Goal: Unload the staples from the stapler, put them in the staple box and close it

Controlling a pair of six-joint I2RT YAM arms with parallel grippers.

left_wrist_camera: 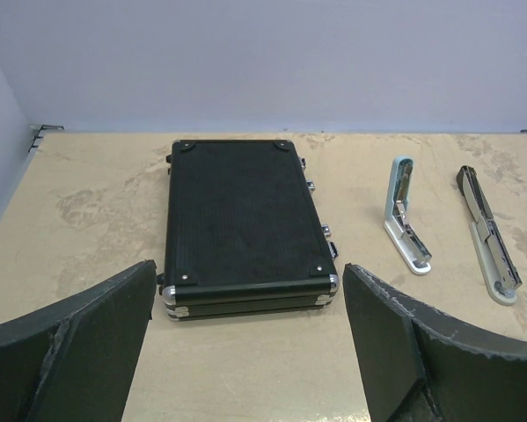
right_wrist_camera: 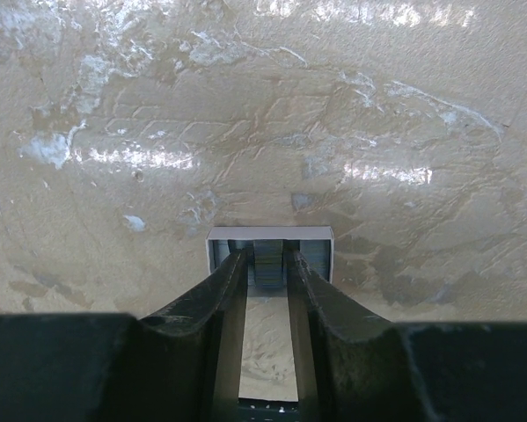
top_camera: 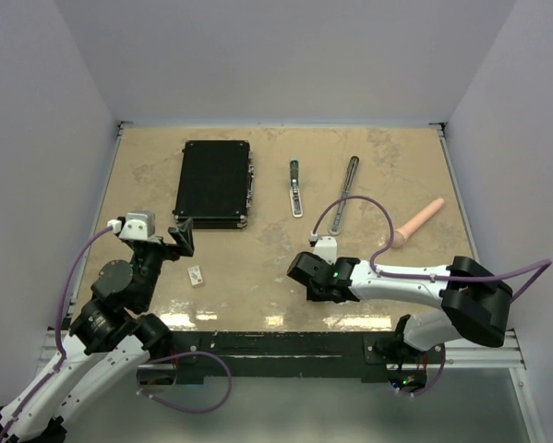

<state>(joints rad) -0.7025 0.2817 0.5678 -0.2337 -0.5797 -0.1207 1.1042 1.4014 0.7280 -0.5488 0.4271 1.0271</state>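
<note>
Two slim staplers lie opened out at the back of the table, one (top_camera: 295, 187) (left_wrist_camera: 407, 225) left of the other (top_camera: 345, 194) (left_wrist_camera: 489, 246). My right gripper (top_camera: 301, 269) (right_wrist_camera: 266, 255) points down into a small white open box (right_wrist_camera: 270, 233) holding ribbed grey staples (right_wrist_camera: 317, 258). One strip (right_wrist_camera: 267, 264) stands between its fingertips, with a thin dark gap on each side; the jaws are only slightly parted. My left gripper (top_camera: 182, 235) (left_wrist_camera: 248, 268) hangs wide open and empty, near the front of the black case.
A flat black case (top_camera: 213, 182) (left_wrist_camera: 241, 215) lies at the back left. A small white block with a reddish mark (top_camera: 196, 274) sits near the left arm. A pinkish cylinder (top_camera: 419, 224) lies at the right. Walls close the table's sides and back.
</note>
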